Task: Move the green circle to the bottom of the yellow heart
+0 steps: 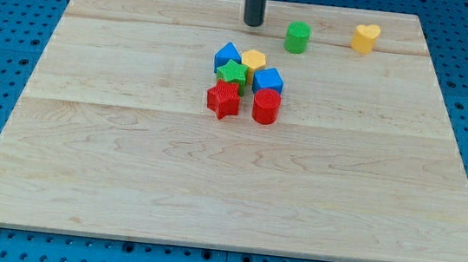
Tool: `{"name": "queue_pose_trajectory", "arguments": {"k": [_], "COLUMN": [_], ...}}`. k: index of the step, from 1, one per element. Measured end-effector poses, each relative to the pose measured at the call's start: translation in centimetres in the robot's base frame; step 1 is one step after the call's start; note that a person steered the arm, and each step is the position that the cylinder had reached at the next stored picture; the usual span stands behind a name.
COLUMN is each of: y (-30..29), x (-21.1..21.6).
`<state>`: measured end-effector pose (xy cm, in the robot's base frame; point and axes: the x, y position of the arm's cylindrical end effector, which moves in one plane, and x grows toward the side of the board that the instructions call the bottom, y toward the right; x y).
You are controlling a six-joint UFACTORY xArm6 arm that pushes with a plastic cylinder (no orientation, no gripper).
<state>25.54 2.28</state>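
Note:
The green circle stands near the view's top, right of centre. The yellow heart stands further right, near the top edge, apart from the green circle. My tip rests on the board to the left of the green circle, with a gap between them.
A cluster sits below my tip at the board's middle: a blue block, a yellow hexagon, a green star, a blue cube, a red star and a red cylinder. The wooden board lies on a blue pegboard.

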Motion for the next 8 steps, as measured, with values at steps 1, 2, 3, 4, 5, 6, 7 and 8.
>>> {"name": "queue_pose_trajectory", "arguments": {"k": [1,2,3,4,5,6,7,8], "y": [4.4,5.8,3.8,3.0,4.2,6.7,11.2,12.0], "x": [2.2,1.9,-1.0,-3.0,-0.8,3.2,4.8,4.8]}}
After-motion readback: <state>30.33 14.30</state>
